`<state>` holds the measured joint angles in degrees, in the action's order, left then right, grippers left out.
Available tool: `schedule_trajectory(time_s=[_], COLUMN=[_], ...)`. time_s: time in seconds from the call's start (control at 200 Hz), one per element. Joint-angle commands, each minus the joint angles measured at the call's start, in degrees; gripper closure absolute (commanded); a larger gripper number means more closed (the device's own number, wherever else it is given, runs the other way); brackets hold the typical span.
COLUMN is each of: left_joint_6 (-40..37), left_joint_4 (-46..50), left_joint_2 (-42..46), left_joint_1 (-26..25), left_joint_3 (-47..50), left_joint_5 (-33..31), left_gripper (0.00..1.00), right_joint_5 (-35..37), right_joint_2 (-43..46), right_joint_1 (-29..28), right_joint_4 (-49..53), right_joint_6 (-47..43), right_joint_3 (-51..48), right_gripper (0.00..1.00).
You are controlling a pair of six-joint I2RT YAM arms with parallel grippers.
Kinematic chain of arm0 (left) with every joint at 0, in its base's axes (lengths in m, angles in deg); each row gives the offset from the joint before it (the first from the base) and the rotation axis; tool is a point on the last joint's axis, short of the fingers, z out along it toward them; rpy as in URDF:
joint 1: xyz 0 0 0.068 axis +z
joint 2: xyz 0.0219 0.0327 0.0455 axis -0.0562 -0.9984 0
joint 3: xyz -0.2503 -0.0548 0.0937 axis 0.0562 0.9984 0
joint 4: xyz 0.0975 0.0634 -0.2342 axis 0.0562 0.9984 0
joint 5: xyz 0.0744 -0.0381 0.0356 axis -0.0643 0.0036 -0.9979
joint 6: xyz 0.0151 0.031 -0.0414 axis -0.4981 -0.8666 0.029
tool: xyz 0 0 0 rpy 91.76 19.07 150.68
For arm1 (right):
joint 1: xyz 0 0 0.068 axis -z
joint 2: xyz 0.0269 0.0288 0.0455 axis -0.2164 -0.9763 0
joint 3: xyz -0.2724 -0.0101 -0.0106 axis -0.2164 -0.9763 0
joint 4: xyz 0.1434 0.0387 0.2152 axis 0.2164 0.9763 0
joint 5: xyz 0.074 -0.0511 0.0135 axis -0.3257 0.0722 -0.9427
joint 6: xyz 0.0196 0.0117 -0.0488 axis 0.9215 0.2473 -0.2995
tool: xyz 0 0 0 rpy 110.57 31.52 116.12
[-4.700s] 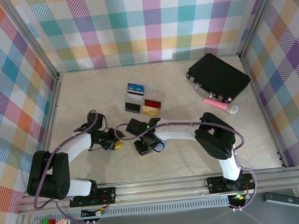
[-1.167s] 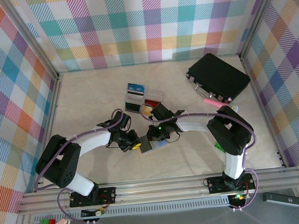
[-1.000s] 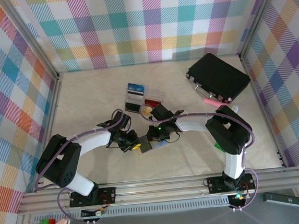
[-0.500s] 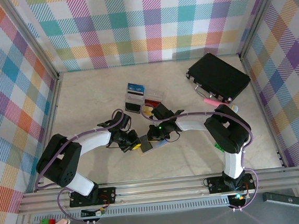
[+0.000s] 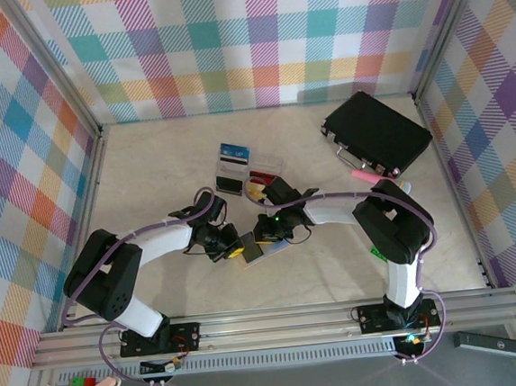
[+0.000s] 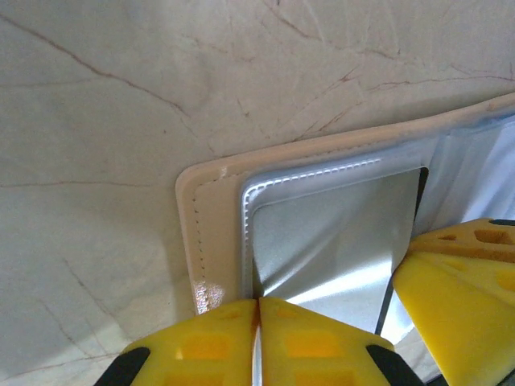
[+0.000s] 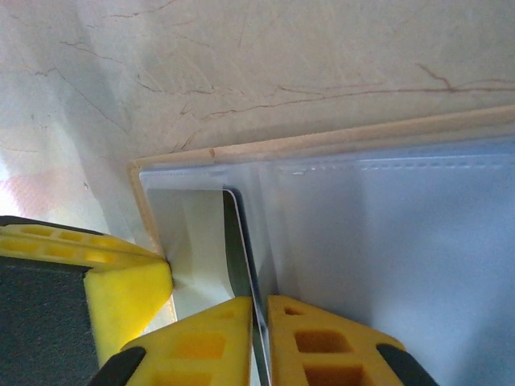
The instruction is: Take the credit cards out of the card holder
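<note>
Top external view: plaid-papered walls (image 5: 263, 39) enclose a pale, veined marble-look bench (image 5: 148, 175). A black case (image 5: 377, 133) sits at far right and a clear compartment tray (image 5: 250, 174) at centre. Just nearer than the tray, the left end effector (image 5: 234, 247) and right end effector (image 5: 265, 237) meet over the card holder (image 5: 276, 246), which is largely hidden beneath them. Left wrist view: the yellow pads are clamped on the holder's near edge, their bases cut off by the frame. Right wrist view: the pads pinch a thin credit card (image 7: 240, 241), lying in the holder's clear pocket, its grey face visible.
</note>
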<state>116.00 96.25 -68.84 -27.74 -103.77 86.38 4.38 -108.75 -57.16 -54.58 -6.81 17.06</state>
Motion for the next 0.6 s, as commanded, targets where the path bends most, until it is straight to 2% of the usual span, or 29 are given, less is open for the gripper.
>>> schedule_trajectory(time_s=[0.0, 0.19, 0.305, 0.435, 0.595], left_joint_6=[-1.08, -1.50, -1.71, -2.10, -2.91], left_joint_4=[2.74, 2.92, 3.31, 4.33, 6.08], left_joint_2=[-3.10, -3.71, -3.80, -3.25, -0.99], left_joint_1=[-0.42, -0.42, -0.42, -0.37, -0.42], left_joint_3=[0.61, -0.04, -0.50, -1.05, -2.12], left_joint_5=[-1.50, -1.38, -1.55, -2.23, -3.57], left_gripper=[0.89, 0.88, 0.87, 0.85, 0.81], right_joint_5=[-3.35, -4.54, -4.67, -2.97, 0.28], right_joint_2=[-1.32, -1.30, -0.77, 0.77, 3.75], right_joint_1=[-0.42, -0.42, -0.42, -0.44, -0.42], right_joint_4=[-1.44, -1.50, -1.58, -1.74, -2.51], right_joint_6=[-0.32, -0.85, -1.02, -0.63, 1.52], right_joint_3=[-0.66, -0.49, -0.74, -1.82, -4.59], right_gripper=[0.85, 0.86, 0.91, 0.96, 0.98])
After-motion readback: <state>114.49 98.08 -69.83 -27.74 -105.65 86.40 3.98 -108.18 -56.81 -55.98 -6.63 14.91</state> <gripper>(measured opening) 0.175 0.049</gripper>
